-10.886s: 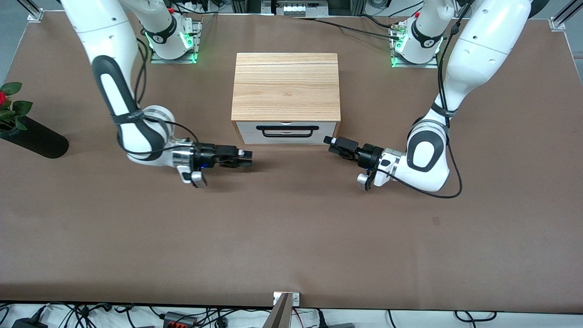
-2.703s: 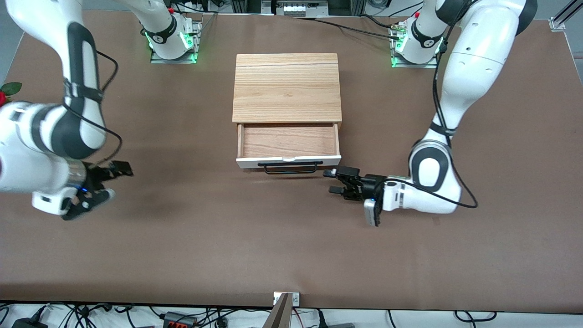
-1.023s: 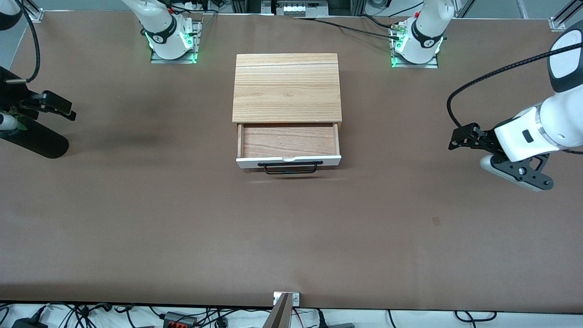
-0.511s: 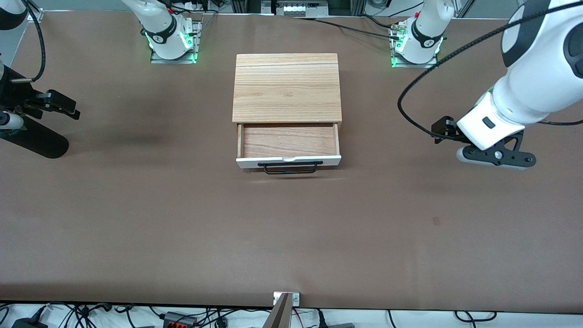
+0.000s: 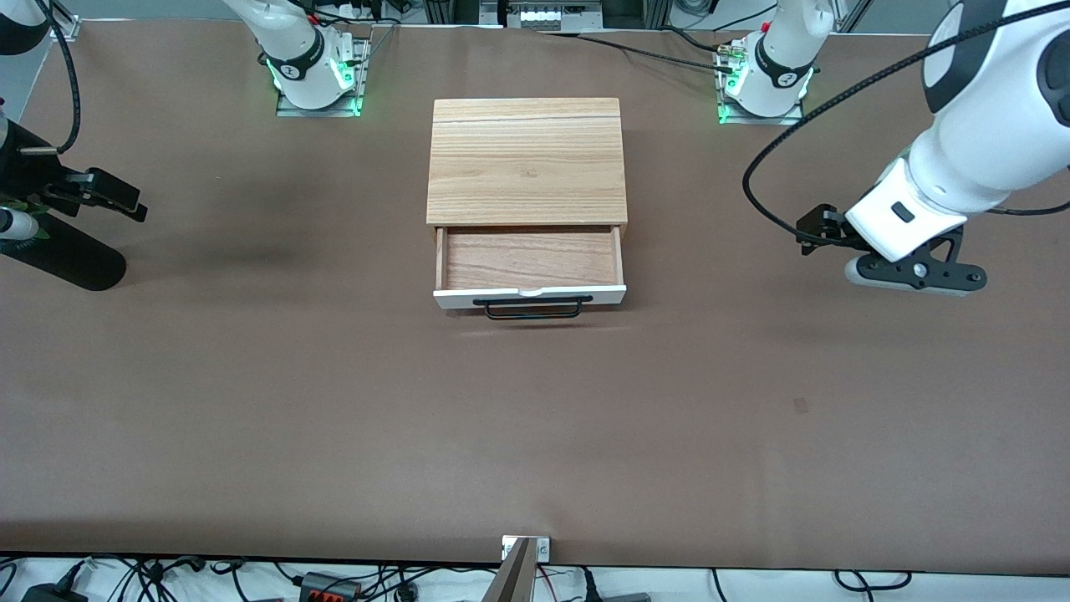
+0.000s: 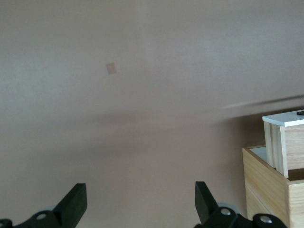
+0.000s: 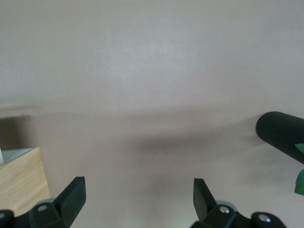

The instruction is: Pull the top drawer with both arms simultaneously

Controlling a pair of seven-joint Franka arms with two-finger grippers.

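Both end effectors hover with fingers spread: left end effector at 3 o'clock, right end effector at 9 o'clock. The top drawer stands pulled out at the counter's centre.

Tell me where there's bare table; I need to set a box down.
Widest patch: nearer the camera than the top drawer. Bare strips flank the cabinet toward each claw. Crowded only by the black vase, under the right claw.

- A wide brown table fills the view under even, soft light.
- A black cylinder lies at the right arm's end.
- Cables trail below the table's nearest edge.
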